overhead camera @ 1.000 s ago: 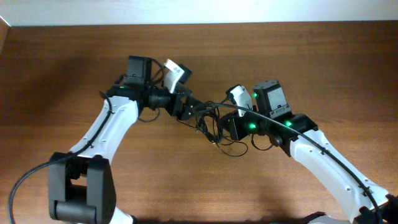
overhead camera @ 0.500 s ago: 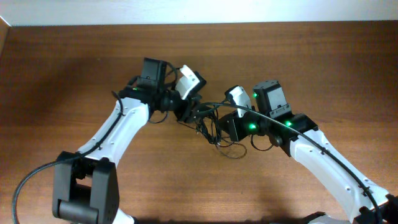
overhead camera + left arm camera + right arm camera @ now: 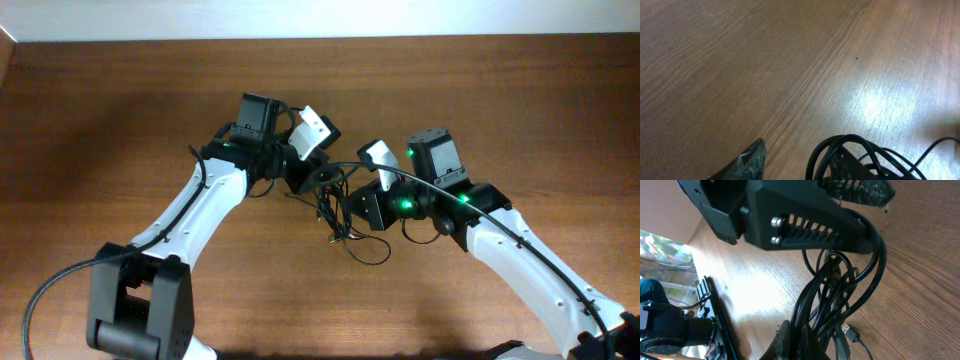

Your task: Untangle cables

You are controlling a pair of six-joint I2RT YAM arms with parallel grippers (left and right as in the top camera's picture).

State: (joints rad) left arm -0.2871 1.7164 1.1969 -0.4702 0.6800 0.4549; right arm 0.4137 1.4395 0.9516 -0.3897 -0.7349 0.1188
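The cables (image 3: 335,208) are a thin black tangle between my two grippers at the table's middle, with a loose loop (image 3: 372,250) trailing toward the front. My right gripper (image 3: 797,339) is shut on a bunch of the cables (image 3: 835,290), and a silvery USB plug (image 3: 849,331) hangs beside it. My left gripper (image 3: 800,150) has its jaws partly apart with bare wood showing between them. Several cable strands (image 3: 840,137) arch over its right finger (image 3: 845,162). In the right wrist view that finger (image 3: 805,225) has cables hooked round its tip.
The wooden table (image 3: 120,120) runs back to a pale wall along the far edge. The left arm's base (image 3: 130,310) stands at the front left. The right arm (image 3: 530,260) reaches in from the front right.
My left arm has moved right into the tangle and its jaws have narrowed. The loose loop on the table shifted slightly. The right gripper has stayed put, still shut.
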